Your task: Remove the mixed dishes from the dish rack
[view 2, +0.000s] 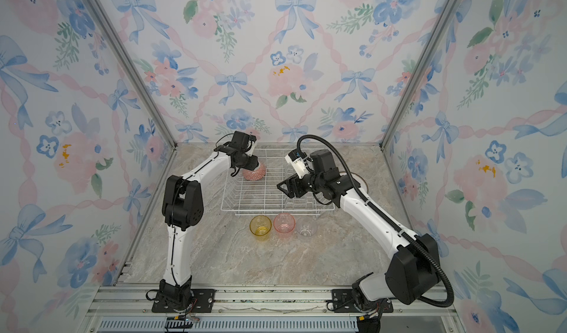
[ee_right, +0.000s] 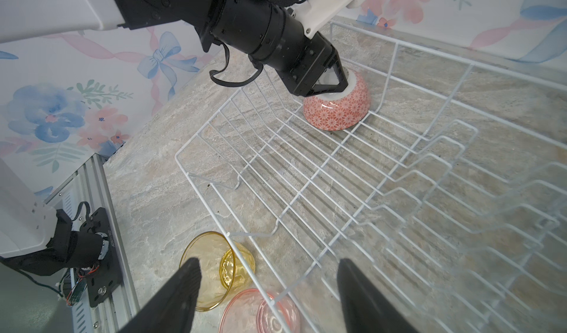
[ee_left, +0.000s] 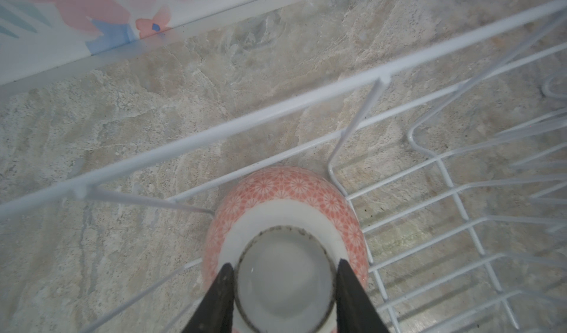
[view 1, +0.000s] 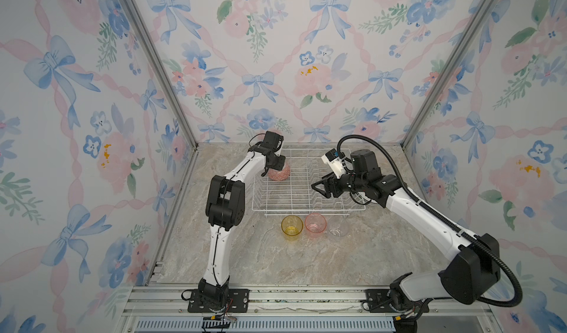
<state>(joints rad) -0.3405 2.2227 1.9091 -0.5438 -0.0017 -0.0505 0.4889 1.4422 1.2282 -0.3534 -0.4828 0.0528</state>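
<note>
A pink-red patterned bowl (view 1: 279,175) (ee_right: 337,113) sits upside down in the far left corner of the white wire dish rack (view 1: 306,208) (ee_left: 276,107). My left gripper (view 1: 272,169) (ee_left: 283,264) comes down on it from above. Its fingers press both sides of the bowl's white foot ring. My right gripper (view 1: 319,190) (ee_right: 270,262) hovers open over the rack's front right part with nothing between its fingers. Three tumblers stand on the counter in front of the rack: yellow (view 1: 291,226), pink (view 1: 315,224) and clear (view 1: 338,226).
The rack's upright plate prongs (ee_right: 445,162) hold nothing. A curved dark plate edge (view 2: 362,179) shows right of the rack, mostly hidden behind my right arm. Floral walls close in the marble counter (view 1: 276,261) at the back and sides.
</note>
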